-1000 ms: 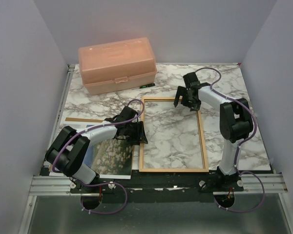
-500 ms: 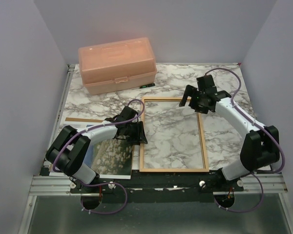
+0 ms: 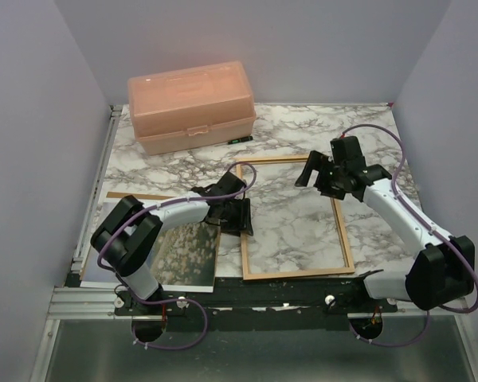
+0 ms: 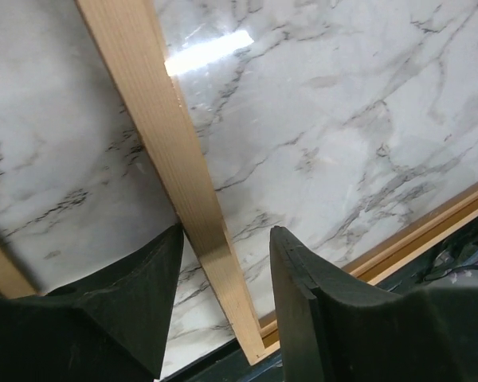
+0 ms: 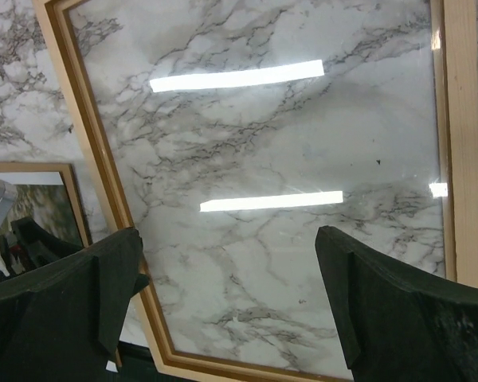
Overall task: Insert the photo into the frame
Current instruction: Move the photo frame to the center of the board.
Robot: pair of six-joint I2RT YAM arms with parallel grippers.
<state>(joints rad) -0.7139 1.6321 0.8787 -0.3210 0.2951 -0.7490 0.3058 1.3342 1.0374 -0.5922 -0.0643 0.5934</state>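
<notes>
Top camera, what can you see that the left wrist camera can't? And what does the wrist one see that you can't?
Only the top camera shows the pink box, the photo lying beside the frame, both whole arms, and the open right gripper near the frame's far end. Only the left wrist camera shows, close up, that the left gripper straddles one wooden side of the frame, with a gap next to one finger. Both show the frame, the marble table and the left gripper.

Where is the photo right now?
In the top view, the photo lies at the near left, partly under the left arm, just left of the frame.
</notes>
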